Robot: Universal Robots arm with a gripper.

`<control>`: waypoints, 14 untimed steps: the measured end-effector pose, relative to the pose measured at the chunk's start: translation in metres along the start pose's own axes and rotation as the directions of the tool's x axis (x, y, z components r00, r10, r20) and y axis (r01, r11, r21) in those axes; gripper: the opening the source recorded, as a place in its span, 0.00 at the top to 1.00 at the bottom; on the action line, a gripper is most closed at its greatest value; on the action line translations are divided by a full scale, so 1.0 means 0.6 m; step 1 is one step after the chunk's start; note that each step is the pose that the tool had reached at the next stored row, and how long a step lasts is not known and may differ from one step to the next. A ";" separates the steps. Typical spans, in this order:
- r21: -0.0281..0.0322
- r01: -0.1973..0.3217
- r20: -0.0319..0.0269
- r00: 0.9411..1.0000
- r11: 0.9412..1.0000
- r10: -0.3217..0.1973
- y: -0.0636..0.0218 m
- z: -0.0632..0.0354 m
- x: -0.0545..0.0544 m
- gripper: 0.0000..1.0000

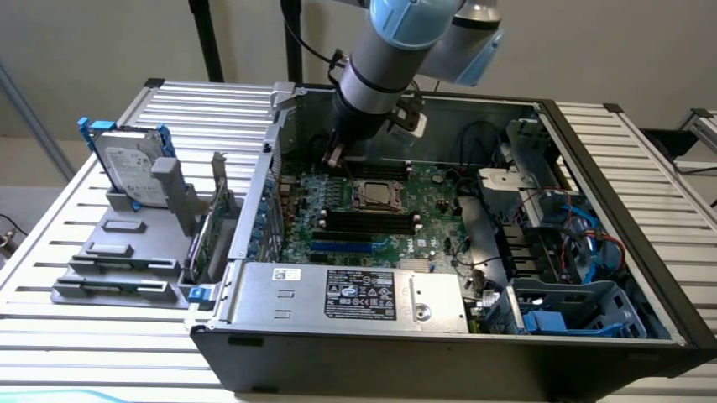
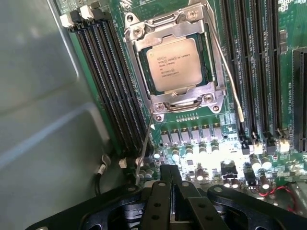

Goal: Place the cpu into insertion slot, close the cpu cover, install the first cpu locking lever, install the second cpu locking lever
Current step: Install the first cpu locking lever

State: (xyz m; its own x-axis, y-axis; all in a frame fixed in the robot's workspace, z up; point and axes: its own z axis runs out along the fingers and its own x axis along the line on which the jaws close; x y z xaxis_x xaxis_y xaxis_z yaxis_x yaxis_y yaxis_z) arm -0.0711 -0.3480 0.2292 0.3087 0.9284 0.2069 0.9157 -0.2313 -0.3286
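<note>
The cpu [image 2: 173, 64], silver-topped, lies flat in the insertion slot [image 2: 135, 32] on the green board. The silvery cpu cover [image 2: 178, 97] is folded down around it. One thin wire locking lever [image 2: 144, 148] sticks up loose from the socket's corner, and its tip ends beside my fingers. A second wire lever [image 2: 230, 86] runs along the socket's other side; I cannot tell whether it is latched. My gripper [image 2: 170, 175] is shut with nothing in it and hangs just off the socket. In the exterior view the gripper [image 1: 334, 157] hovers inside the case, to the left of the socket [image 1: 375, 195] and slightly toward the back.
Long black memory slots [image 2: 103, 81] flank the socket on both sides. The grey case wall [image 2: 43, 96] stands close by. A power supply [image 1: 348, 294] fills the case front; a drive cage with blue cables [image 1: 560, 243] is at the exterior view's right. A hard drive [image 1: 129, 164] sits outside.
</note>
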 end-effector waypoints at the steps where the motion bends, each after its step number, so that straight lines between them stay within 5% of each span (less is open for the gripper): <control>1: 0.003 -0.007 -0.005 1.000 1.000 0.007 0.000 0.000 0.000 0.89; 9: 0.025 -0.056 -0.053 0.997 0.998 0.058 -0.004 -0.003 0.000 0.89; 14: 0.023 -0.104 -0.084 0.991 0.994 0.106 -0.005 -0.003 -0.001 0.89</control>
State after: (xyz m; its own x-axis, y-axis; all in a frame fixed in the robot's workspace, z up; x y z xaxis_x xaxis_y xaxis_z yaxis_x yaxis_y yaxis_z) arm -0.0733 -0.3483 0.2316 0.4241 0.8712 0.2474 0.8726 -0.3200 -0.3690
